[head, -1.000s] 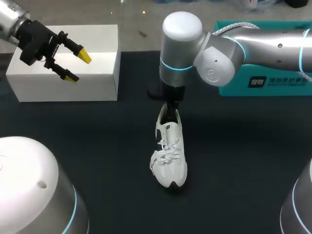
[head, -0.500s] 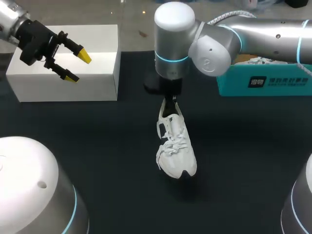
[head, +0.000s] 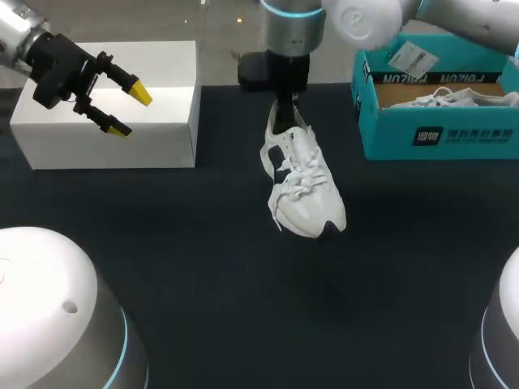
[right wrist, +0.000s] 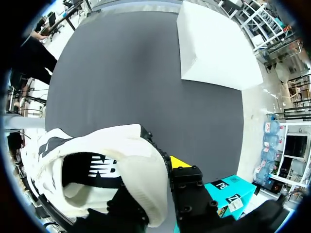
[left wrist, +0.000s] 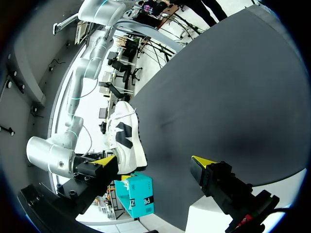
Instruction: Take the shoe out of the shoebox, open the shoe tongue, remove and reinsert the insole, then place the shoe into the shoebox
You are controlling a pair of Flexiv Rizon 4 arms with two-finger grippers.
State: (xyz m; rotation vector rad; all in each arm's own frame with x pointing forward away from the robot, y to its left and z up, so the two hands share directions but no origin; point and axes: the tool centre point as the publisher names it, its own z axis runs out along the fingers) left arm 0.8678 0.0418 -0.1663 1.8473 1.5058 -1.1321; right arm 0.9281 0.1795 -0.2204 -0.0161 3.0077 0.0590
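My right tool point(head: 283, 113) is clamped on the heel collar of the white shoe point(head: 302, 182), with one finger down inside the opening and the yellow-tipped one pressed against the outside. The shoe hangs from that grip with its toe pointing down and toward me, laces facing up, clear of the dark surface point(head: 203, 267). Its faint shadow sits apart from it, down by the toe.

Off to my right and a little farther back is the teal shoebox point(head: 438, 134). It's open on top and apart from the hanging shoe, and a second white shoe point(head: 454, 99) lies inside it.

Over on my left, a white box point(head: 122, 105) rests at the far edge of the surface. My left tool point(head: 131, 112) hovers over its near side with fingers spread wide, gripping nothing. It's well apart from the shoe.

The dark surface spreads wide around everything.
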